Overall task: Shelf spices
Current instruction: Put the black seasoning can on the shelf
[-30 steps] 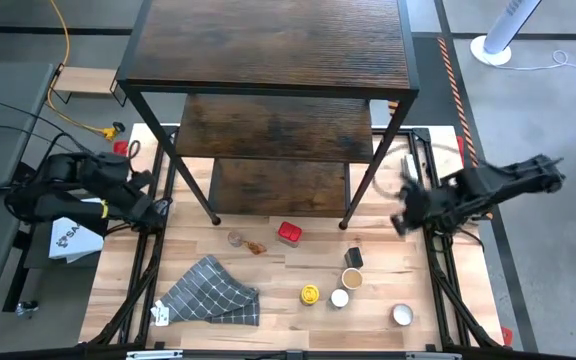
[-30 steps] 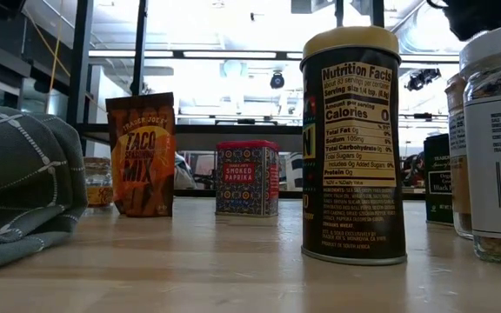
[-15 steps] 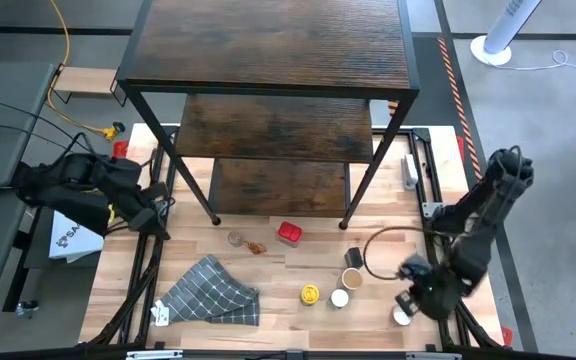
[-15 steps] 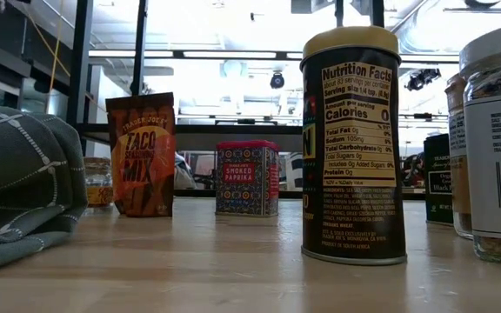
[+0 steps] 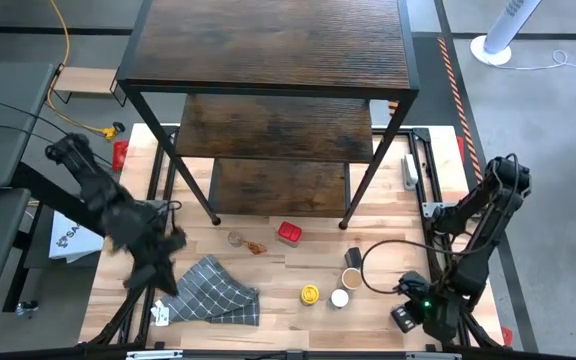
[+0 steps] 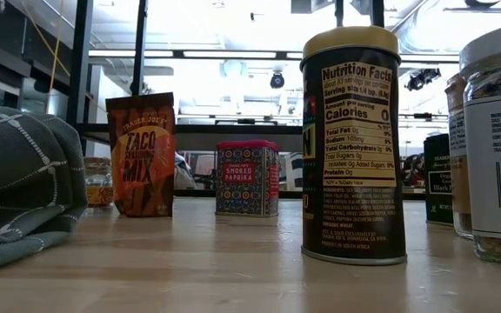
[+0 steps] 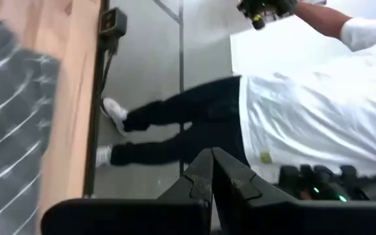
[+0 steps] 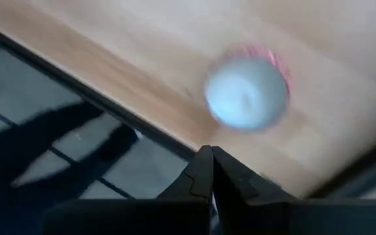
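The tall dark-wood shelf (image 5: 273, 60) stands at the table's far side. In front of it stand the spices: a red paprika tin (image 5: 288, 233), a small jar (image 5: 235, 239), a taco mix packet (image 5: 257, 247), a dark jar (image 5: 354, 257), and tan-lidded (image 5: 352, 277), yellow-lidded (image 5: 311, 294) and white-lidded (image 5: 339, 298) jars. My right gripper (image 5: 408, 318) hangs shut over the near right corner, above another white-lidded jar (image 8: 247, 93). My left gripper (image 5: 151, 272) is shut, blurred, just left of the cloth, and points past the near edge.
A grey checked cloth (image 5: 213, 290) lies crumpled at the near left. In the low view the yellow-lidded can (image 6: 352, 143) stands close. A person in a white shirt (image 7: 305, 98) stands beyond the near edge. A small light-wood stand (image 5: 78, 82) sits off the table, far left.
My right gripper has swung from beside the shelf's right side to the near right corner and sunk over the white-lidded jar. My left gripper has swept from the table's left edge toward the near edge and the cloth, rolling as it went. Both have stayed shut.
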